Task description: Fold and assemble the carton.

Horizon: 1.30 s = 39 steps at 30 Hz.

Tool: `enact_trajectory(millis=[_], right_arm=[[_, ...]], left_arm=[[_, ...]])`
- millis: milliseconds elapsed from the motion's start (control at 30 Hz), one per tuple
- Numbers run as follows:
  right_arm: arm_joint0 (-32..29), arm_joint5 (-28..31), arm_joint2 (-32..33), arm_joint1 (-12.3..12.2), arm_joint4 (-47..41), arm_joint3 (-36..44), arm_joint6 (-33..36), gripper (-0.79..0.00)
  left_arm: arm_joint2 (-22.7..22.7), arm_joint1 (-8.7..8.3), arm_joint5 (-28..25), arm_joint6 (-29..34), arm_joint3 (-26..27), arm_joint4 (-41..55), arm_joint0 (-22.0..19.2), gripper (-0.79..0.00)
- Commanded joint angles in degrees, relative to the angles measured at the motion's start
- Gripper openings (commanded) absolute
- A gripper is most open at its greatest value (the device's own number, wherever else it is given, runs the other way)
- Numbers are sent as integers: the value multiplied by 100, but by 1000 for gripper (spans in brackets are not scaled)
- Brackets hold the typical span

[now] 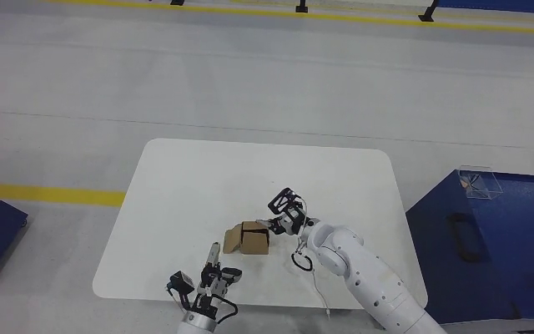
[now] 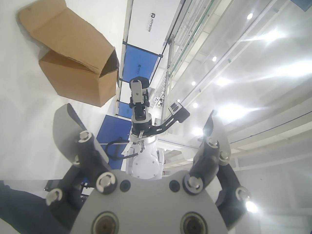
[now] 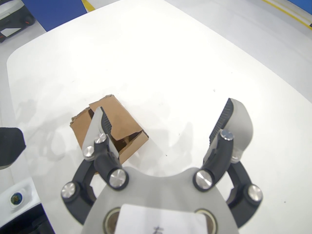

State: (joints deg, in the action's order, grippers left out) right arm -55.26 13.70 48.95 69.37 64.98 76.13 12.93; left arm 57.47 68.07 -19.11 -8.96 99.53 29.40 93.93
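Observation:
A small brown carton (image 1: pixel 247 238) lies on its side near the front middle of the white table (image 1: pixel 250 175), partly formed, with loose flaps at both ends. My right gripper (image 1: pixel 274 222) sits just right of it, at its open end. In the right wrist view the right gripper (image 3: pixel 165 105) is open, one finger (image 3: pixel 97 125) over the carton (image 3: pixel 124 120), nothing held. My left gripper (image 1: pixel 219 260) stands open near the front edge, a short way from the carton (image 2: pixel 73 57). The left wrist view looks past the left gripper (image 2: pixel 139 110) to the right gripper (image 2: pixel 137 91) beyond.
A blue cabinet (image 1: pixel 476 242) with a clear box (image 1: pixel 477 182) on it stands right of the table. A thin cable (image 1: pixel 310 275) hangs from the right arm. The back half of the table (image 3: pixel 158 49) is bare.

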Motion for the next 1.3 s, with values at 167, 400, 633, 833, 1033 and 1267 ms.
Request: enact_trajectory(millis=[167,400,633,833,1033,1267], right_arm=[[75,-167,-221,120,264,-223,-70,0],[98,-272,-285,210,343,-367,-166,0],[100,-393,-362,292,536,-449,-245,0],[87,-371,-332,330,592,-490,-285,0],[37,-370,-290,357,685,-497,-317,0],[-9,-331,-228,387,764,-522,-328,0]], left_arm=[[-106,121,-41,-121,-461,-64,-323,-499],[-289,259,228,-601,-702,-288,-506,-560],[-276,308,499,-557,-744,-400,-473,-785],[-216,355,541,-596,-787,-362,-462,0],[-228,444,507,-765,-935,-257,-550,0],[-291,559,370,-960,-1173,-369,-700,0]])
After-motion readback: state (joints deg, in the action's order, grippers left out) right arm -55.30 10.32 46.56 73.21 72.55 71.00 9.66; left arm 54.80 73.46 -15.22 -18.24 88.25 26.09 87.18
